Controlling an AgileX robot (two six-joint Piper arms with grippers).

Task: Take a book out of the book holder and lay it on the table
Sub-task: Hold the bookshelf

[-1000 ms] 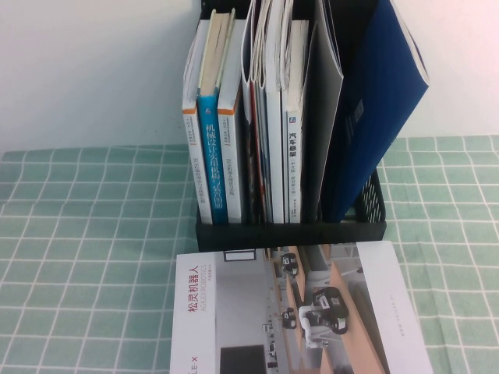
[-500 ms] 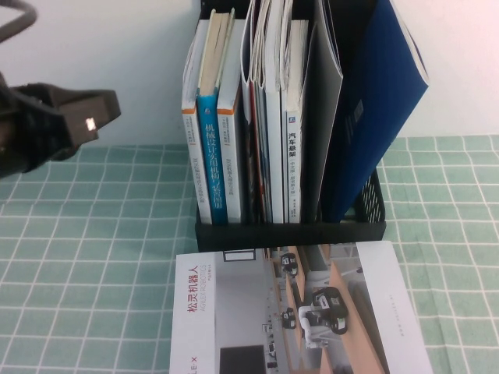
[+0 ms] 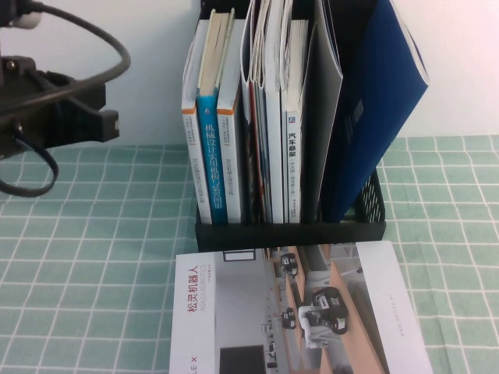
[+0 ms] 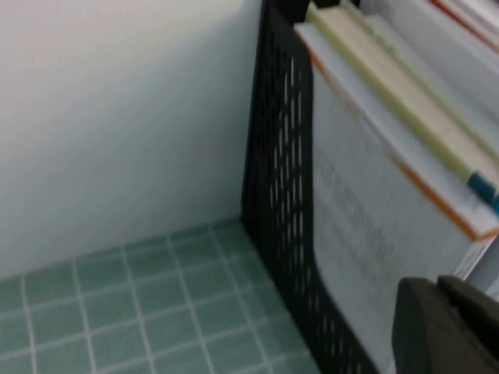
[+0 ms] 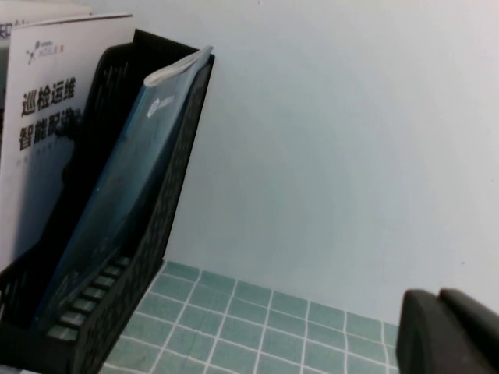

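Note:
The navy-blue book (image 3: 382,117) leans in the rightmost compartment of the black book holder (image 3: 288,234), which stands on the green checked table (image 3: 93,257). The right wrist view shows the book (image 5: 125,195) against the holder's slotted side (image 5: 168,202). My left arm (image 3: 62,117) hangs above the table, left of the holder. My left gripper (image 4: 438,287) is shut and empty, close beside the holder's perforated left wall (image 4: 284,195). My right gripper (image 5: 439,294) is shut and empty, off to the holder's right, and is out of the high view.
A white brochure with a robot photo (image 3: 296,312) lies flat in front of the holder. A cyan-spined book (image 3: 210,164) and several other books fill the left and middle compartments. A white wall stands right behind the holder.
My left arm has come into the high view from the left, with its cable showing. The books and brochure have not moved.

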